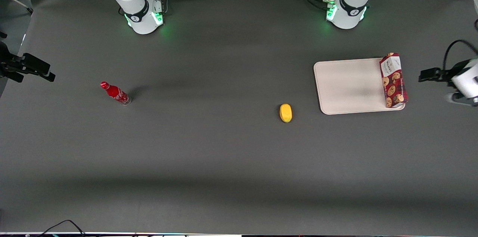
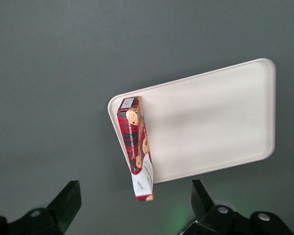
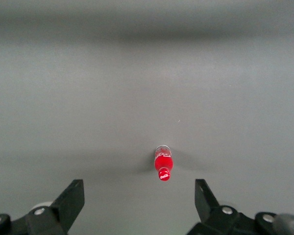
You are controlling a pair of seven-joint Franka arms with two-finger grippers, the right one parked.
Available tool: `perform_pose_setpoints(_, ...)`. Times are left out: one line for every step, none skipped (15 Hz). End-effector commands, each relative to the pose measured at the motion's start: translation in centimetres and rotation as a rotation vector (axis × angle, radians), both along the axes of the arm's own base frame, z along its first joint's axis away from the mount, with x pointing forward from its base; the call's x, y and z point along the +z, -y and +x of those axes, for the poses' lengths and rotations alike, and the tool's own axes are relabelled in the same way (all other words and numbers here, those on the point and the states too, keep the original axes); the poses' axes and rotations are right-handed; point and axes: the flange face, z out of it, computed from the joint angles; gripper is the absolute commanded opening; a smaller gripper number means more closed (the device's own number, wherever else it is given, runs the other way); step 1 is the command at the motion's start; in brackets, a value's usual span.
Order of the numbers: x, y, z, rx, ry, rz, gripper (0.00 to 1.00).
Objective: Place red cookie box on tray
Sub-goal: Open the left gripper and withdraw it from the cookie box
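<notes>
The red cookie box (image 1: 393, 80) lies on the cream tray (image 1: 347, 85), along the tray's rim toward the working arm's end of the table. In the left wrist view the red cookie box (image 2: 135, 142) runs along one short edge of the tray (image 2: 210, 127), and its white label end pokes out over the rim. My left gripper (image 1: 429, 75) hangs above the table beside the tray, out past the box and clear of it. In its own wrist view the left gripper (image 2: 134, 208) is open, with only bare table between its fingers.
A small yellow object (image 1: 285, 113) lies on the dark table, beside the tray and a little nearer the front camera. A small red bottle (image 1: 115, 94) stands toward the parked arm's end, and the right wrist view also shows this red bottle (image 3: 163, 166). The two arm bases stand along the table's back edge.
</notes>
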Motion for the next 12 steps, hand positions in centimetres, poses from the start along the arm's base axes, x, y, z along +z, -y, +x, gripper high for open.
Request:
perform_pose_setpoints(8.3, 4.1, 1.3, 0.032, 0.008, 0.034, 1.0)
perform_pose_setpoints(10.3, 6.1, 1.1, 0.053, 0.005, 0.041, 1.0)
perform_pose_setpoints(12.5, 8.0, 0.5, 0.083, 0.01, 0.044, 1.0)
perform_pose_setpoints(13.6, 9.9, -0.2, 0.106, 0.011, 0.051, 1.0)
perform_pose_setpoints(14.9, 11.8, -1.3, 0.115, 0.019, 0.055, 1.0)
perform_pose_setpoints(15.3, 12.5, -2.5, 0.121, 0.021, 0.055, 1.0)
perform_pose_setpoints(15.8, 12.6, -3.6, 0.12, 0.035, 0.045, 1.0)
perform_pose_setpoints(16.2, 12.6, -4.0, 0.122, 0.04, 0.04, 1.0)
perform_pose_setpoints(16.6, 12.4, -3.8, 0.112, 0.059, 0.036, 1.0)
perform_pose_setpoints(16.9, 12.2, -3.4, 0.11, 0.075, 0.029, 1.0)
perform_pose_setpoints(16.7, 12.2, -3.0, 0.112, 0.077, 0.029, 1.0)
perform_pose_setpoints(16.6, 12.2, -2.9, 0.11, 0.072, 0.029, 1.0)
